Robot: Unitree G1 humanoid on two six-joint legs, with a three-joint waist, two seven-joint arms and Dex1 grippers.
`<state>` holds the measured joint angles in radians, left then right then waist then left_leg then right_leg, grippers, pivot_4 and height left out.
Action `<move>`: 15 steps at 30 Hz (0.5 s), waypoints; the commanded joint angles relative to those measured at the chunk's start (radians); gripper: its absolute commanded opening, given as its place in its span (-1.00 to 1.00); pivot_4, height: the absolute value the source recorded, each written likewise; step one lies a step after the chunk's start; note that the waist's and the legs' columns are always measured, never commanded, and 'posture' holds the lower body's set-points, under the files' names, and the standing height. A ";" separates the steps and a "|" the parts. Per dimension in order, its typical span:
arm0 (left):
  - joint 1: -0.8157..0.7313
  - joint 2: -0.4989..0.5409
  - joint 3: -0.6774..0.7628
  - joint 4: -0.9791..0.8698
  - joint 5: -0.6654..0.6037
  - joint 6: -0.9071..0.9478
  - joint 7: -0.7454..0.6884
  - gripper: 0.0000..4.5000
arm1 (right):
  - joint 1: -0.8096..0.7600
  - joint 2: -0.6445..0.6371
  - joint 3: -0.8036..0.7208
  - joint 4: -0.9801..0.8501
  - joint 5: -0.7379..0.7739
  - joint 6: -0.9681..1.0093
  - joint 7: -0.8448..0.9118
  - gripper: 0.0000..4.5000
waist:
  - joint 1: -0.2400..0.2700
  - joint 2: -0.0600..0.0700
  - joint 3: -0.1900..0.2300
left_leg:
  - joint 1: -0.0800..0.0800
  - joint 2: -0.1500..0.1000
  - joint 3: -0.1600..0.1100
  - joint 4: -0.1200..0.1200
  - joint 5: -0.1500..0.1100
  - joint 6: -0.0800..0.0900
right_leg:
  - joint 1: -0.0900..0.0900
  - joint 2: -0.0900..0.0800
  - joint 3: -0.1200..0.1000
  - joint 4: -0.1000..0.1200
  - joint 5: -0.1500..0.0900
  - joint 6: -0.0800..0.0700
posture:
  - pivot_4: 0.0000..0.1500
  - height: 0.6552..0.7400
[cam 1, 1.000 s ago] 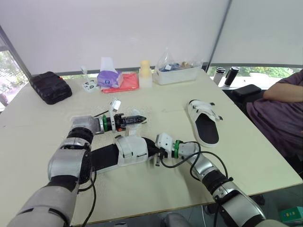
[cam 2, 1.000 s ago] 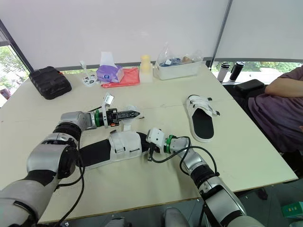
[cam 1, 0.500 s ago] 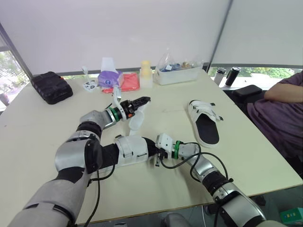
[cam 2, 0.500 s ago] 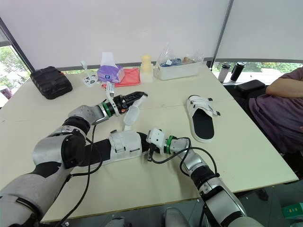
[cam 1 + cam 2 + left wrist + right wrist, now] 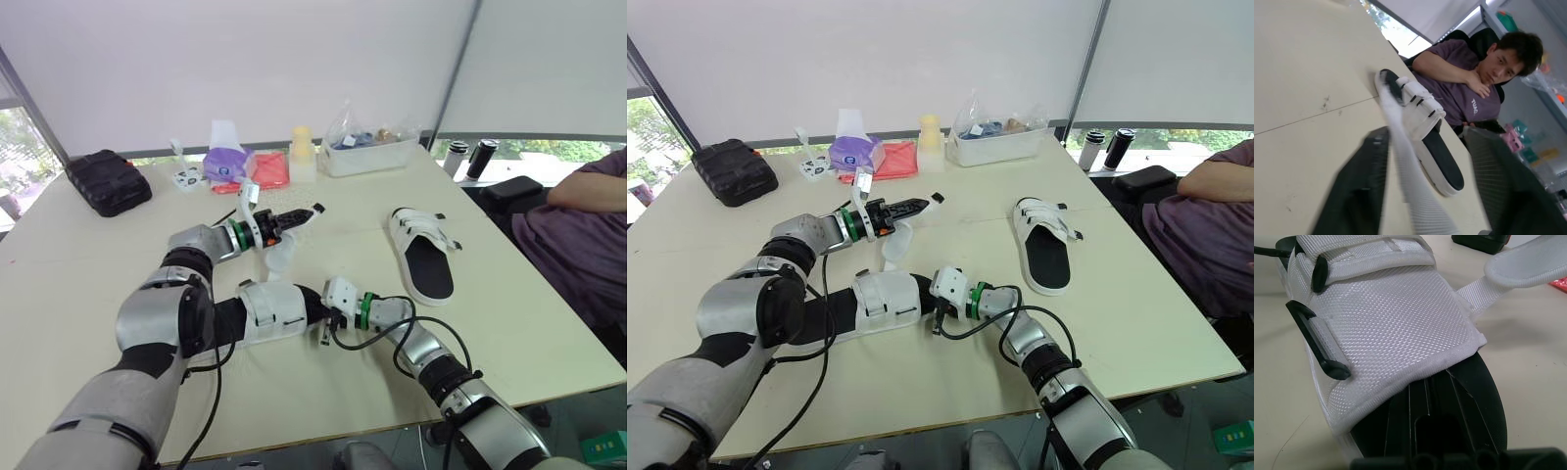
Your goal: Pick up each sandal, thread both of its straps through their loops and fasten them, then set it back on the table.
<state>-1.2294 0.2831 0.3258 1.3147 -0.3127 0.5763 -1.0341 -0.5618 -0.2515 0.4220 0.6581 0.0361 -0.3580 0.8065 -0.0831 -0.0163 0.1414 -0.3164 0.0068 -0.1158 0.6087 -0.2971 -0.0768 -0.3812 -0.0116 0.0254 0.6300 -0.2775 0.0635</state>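
Left pincer shifted rightward, closing on strap | sandal just robotward | right pincer at its end, grip unclear

One sandal lies near, left of centre, on the table. The second sandal lies to its right, farther back. The left gripper, behind the near sandal, closes on its strap. Case far left; tissues and bin along the far edge.
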 commanded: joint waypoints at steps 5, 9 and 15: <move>-0.044 0.029 -0.018 -0.016 0.036 -0.022 -0.052 -0.97 | 0.094 -0.036 0.065 0.207 -0.152 0.116 -0.045 -1.00 | 0.000 0.000 0.000 | 0.000 0.000 0.000 0.000 0.000 0.000 | 0.000 0.000 0.000 0.000 0.000 0.000 | 1.00 1.00; -0.069 0.084 -0.056 -0.069 0.058 -0.085 -0.156 -0.97 | 0.100 -0.041 0.064 0.207 -0.152 0.114 -0.046 -1.00 | -0.001 0.000 0.001 | 0.000 0.000 0.000 0.000 0.000 0.000 | 0.000 0.000 0.000 0.000 0.000 0.000 | 1.00 1.00; 0.033 0.093 -0.130 -0.337 0.087 -0.332 -0.193 -0.97 | 0.108 -0.049 0.064 0.209 -0.153 0.107 -0.044 -1.00 | 0.003 0.003 0.001 | 0.000 0.001 -0.001 -0.001 0.000 0.000 | 0.002 -0.002 0.000 0.000 0.000 0.000 | 1.00 1.00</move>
<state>-1.2139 0.3814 0.2164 1.0891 -0.2325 0.3323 -1.2158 -0.5558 -0.2517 0.4229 0.6581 0.0339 -0.3634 0.7961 -0.0802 -0.0137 0.1428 -0.3159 0.0088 -0.1177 0.6072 -0.2973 -0.0771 -0.3775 -0.0150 0.0262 0.6296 -0.2778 0.0631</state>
